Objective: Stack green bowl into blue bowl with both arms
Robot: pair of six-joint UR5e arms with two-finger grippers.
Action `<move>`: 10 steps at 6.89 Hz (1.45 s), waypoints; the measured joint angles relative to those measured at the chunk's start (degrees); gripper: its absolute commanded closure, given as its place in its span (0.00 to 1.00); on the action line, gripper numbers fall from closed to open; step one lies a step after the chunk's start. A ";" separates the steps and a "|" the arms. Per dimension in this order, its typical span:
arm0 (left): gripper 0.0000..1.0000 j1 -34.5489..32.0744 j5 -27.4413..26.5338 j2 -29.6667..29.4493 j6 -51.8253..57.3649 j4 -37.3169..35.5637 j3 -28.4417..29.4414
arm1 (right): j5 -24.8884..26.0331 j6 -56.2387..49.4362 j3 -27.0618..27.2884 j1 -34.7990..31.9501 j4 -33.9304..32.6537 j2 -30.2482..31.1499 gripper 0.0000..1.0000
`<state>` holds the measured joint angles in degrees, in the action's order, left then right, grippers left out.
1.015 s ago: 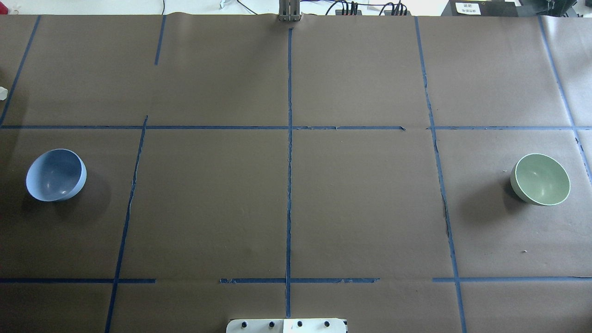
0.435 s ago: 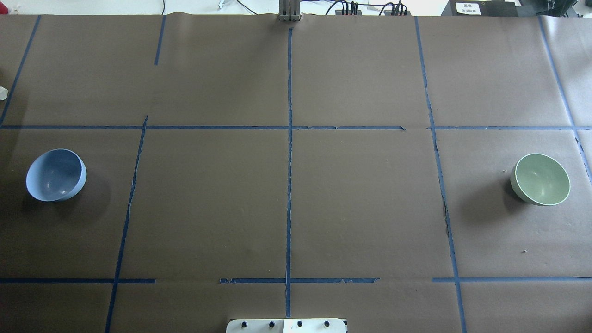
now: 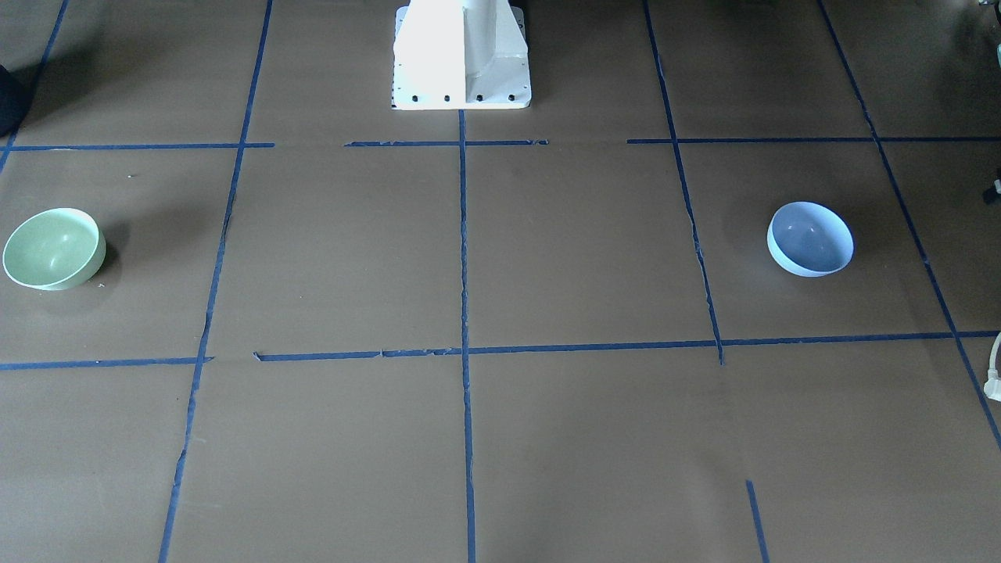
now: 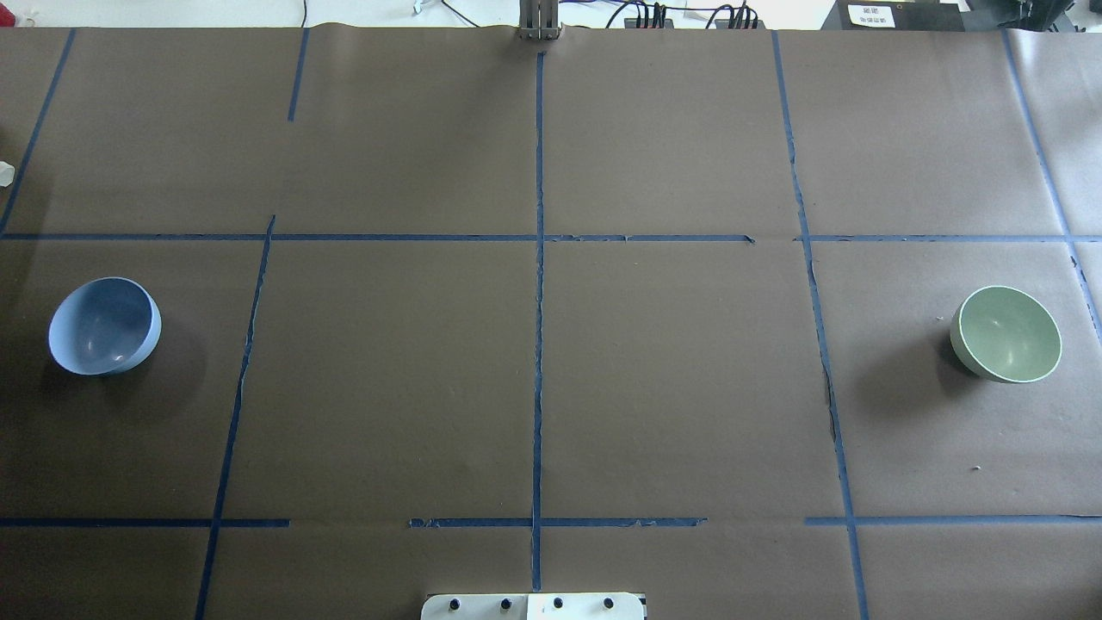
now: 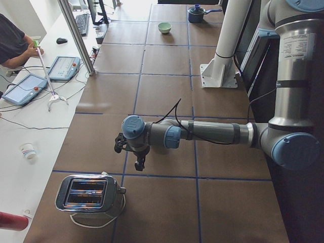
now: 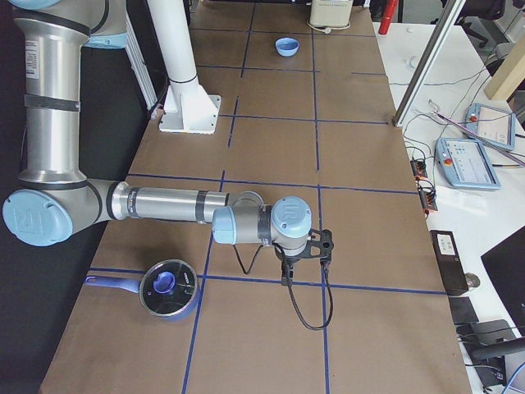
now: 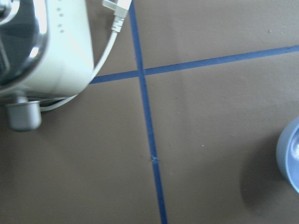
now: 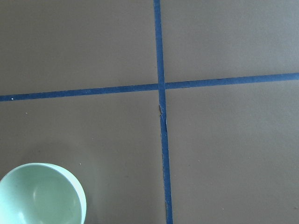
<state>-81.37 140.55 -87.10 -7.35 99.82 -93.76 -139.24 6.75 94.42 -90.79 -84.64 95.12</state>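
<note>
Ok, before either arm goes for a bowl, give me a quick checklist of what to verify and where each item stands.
1. Green bowl upright and empty: ok.
2. Blue bowl upright and empty, ready to receive: ok.
3. Each wrist view catches its bowl at the edge, green on the right wrist, blue on the left: ok.
4. Left hand open: ok.
5. Right hand open: ok.
6. Toaster and pot apart from the hands: ok.
</note>
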 measured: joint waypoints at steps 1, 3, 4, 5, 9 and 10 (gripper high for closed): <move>0.00 4.45 0.40 1.06 -11.39 10.06 0.76 | -0.04 -0.04 0.37 0.00 0.00 0.03 0.00; 0.00 12.71 -2.75 1.96 -29.73 27.15 4.02 | -0.01 -0.06 0.63 0.00 0.00 0.04 0.00; 0.00 15.95 -5.02 1.83 -35.16 31.46 5.14 | 0.01 -0.07 0.66 0.00 0.00 0.01 0.00; 0.01 17.87 -6.30 1.64 -37.83 33.14 5.55 | 0.01 -0.07 0.67 0.00 0.02 -0.02 0.00; 0.67 21.31 -7.02 1.41 -39.37 33.93 5.77 | 0.10 -0.17 0.65 0.00 0.09 -0.08 0.00; 0.84 21.38 -7.03 1.41 -39.43 33.87 5.78 | 0.10 -0.16 0.68 0.00 0.07 -0.10 0.00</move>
<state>-59.99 133.52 -85.69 -46.77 133.68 -87.98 -139.13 6.59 95.11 -90.79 -84.57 95.02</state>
